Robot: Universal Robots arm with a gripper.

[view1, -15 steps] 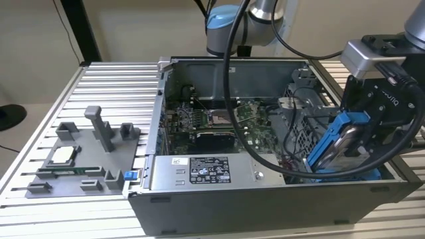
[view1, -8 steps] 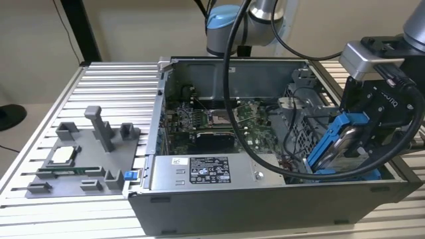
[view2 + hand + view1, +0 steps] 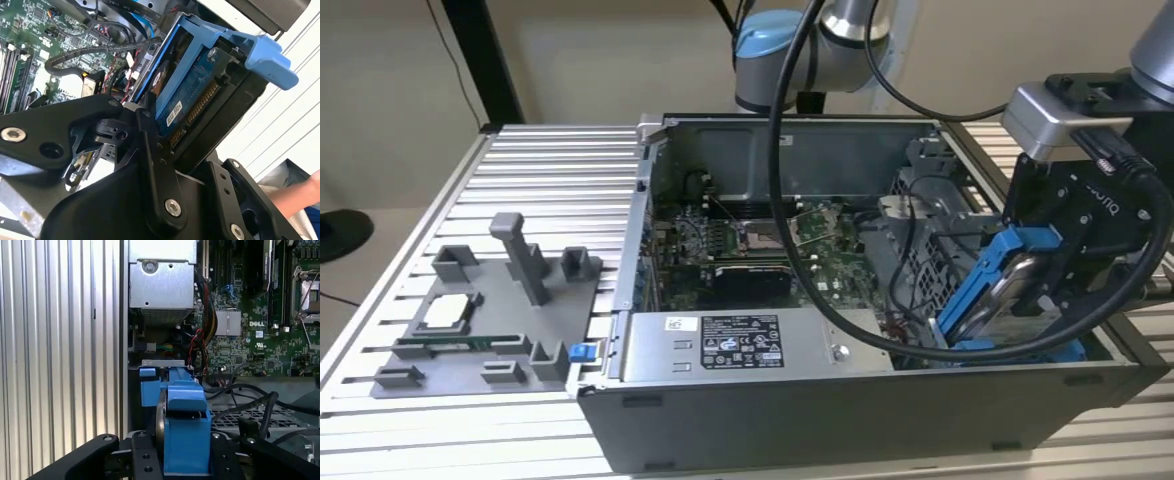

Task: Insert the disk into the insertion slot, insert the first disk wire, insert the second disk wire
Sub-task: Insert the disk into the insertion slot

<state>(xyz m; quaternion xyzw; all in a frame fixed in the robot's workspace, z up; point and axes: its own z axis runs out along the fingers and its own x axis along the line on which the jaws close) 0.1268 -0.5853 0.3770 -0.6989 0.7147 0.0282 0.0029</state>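
Disk point(image 3: 1017, 288), clipped in its blue carrier frame, pinched on edge between the gripper's point(image 3: 1051, 292) fingers, which press on opposite sides of the carrier. It hangs over the near corner of the open computer case point(image 3: 854, 410) on the exterior view's right, just above the insertion slot point(image 3: 1047, 352). Its long axis is steeply tilted, with the lower end toward the slot and the upper end leaning to the exterior view's right.

The first wrist view looks along the carrier end-on, the fingers point(image 3: 145, 457) flanking it, with the motherboard point(image 3: 250, 340) beyond. The second wrist view shows the disk's blue circuit-board face and a person's arm point(image 3: 302, 192) past the table. The exterior view takes in the labelled power supply box point(image 3: 740, 345) on the near side and, further left, a grey fixture tray point(image 3: 480, 320).
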